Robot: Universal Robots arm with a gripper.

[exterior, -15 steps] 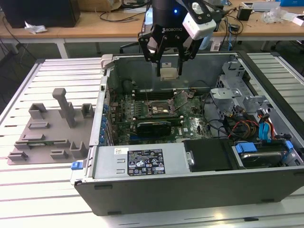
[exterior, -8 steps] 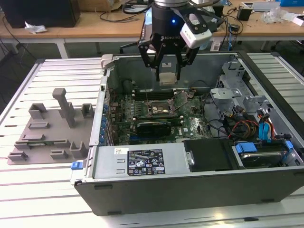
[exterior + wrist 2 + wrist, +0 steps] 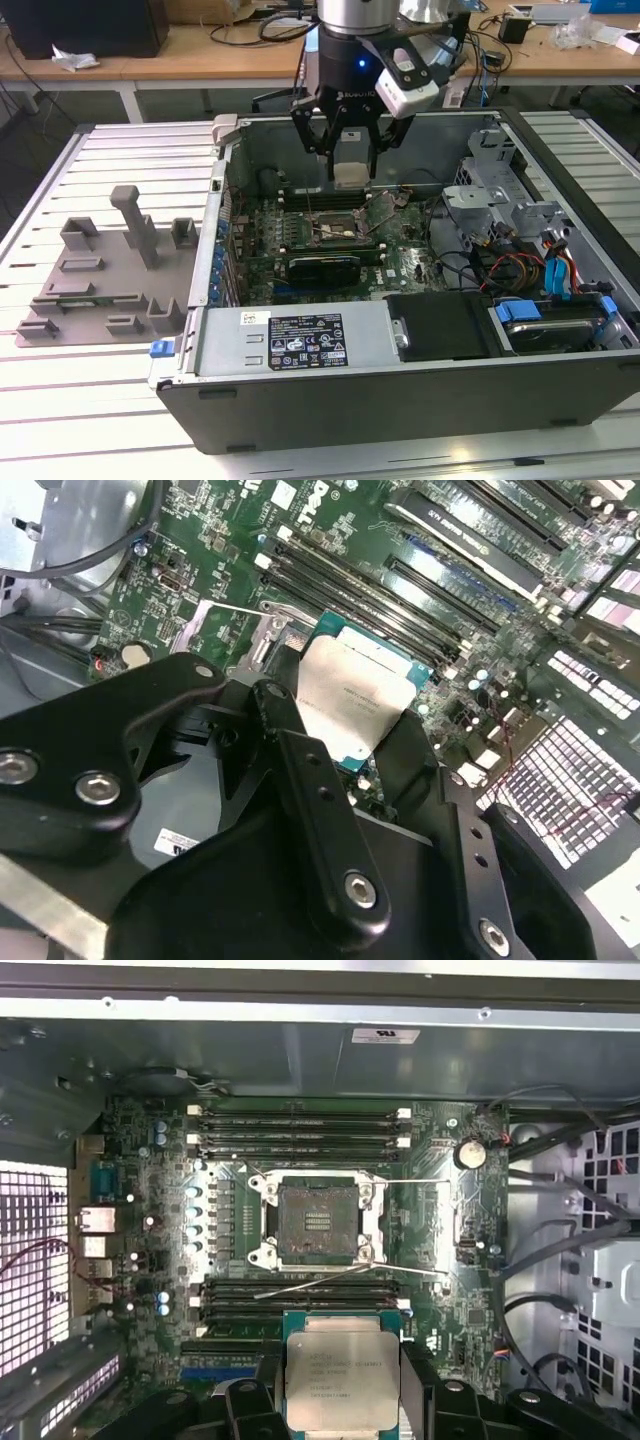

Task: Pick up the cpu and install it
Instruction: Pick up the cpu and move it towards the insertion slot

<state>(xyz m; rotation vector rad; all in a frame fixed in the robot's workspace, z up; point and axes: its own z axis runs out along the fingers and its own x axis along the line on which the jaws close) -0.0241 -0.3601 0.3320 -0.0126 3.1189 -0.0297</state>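
The cpu (image 3: 350, 160) is a small flat square chip with a silvery-grey top, and my gripper (image 3: 350, 168) is shut on it. It hangs over the open computer case, a little above the green motherboard (image 3: 400, 262). In both wrist views the black fingers (image 3: 245, 1400) clasp the cpu (image 3: 340, 1375) by two opposite edges. The square metal-framed socket (image 3: 318, 1222) lies open and bare, its thin retaining levers swung out. In the exterior view the socket (image 3: 335, 228) sits just below and in front of the held chip. The second wrist view shows the cpu (image 3: 355, 700) tilted over the socket area.
The case walls (image 3: 300, 395) ring the motherboard. A power supply (image 3: 300, 342) lies along the near side, and drive cages with cables (image 3: 520, 250) are at the exterior view's right. Memory slots (image 3: 300, 1130) flank the socket. A grey moulded tray (image 3: 100, 270) rests on the slatted table at the left.
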